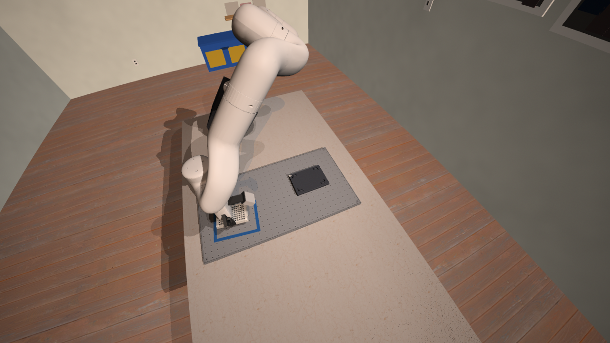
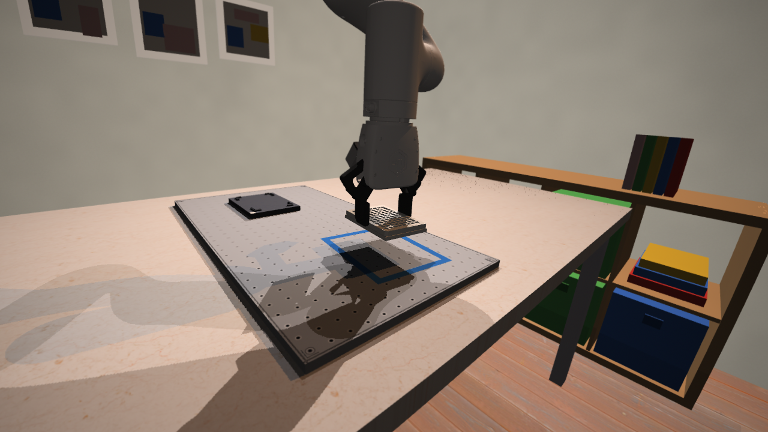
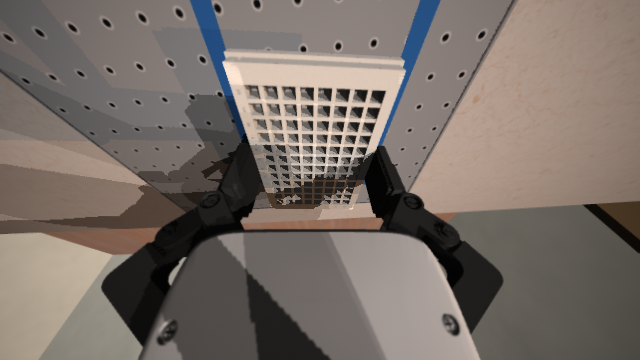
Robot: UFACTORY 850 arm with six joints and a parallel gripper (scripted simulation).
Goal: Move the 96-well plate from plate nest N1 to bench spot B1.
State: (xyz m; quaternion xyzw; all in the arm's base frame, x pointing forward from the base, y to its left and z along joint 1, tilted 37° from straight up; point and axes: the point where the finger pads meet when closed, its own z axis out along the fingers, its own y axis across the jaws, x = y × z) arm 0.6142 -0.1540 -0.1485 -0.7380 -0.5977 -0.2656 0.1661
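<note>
The white 96-well plate (image 2: 386,221) hangs level and right way up in my gripper (image 2: 383,204), which is shut on its long sides. It is a little above the perforated deck, over the blue taped outline of spot B1 (image 2: 386,250), near the outline's far side. In the wrist view the plate (image 3: 313,127) lies between the two long blue tape lines, its long sides along them, with my fingers on its near end. In the overhead view the plate (image 1: 235,213) sits over the outline (image 1: 235,223), partly hidden by my arm. The black plate nest N1 (image 1: 308,179) is empty.
The grey perforated deck (image 1: 277,200) lies on a beige table. The table's edge is close to the outline on the shelf side. A wooden shelf (image 2: 665,241) with books and boxes stands beside the table.
</note>
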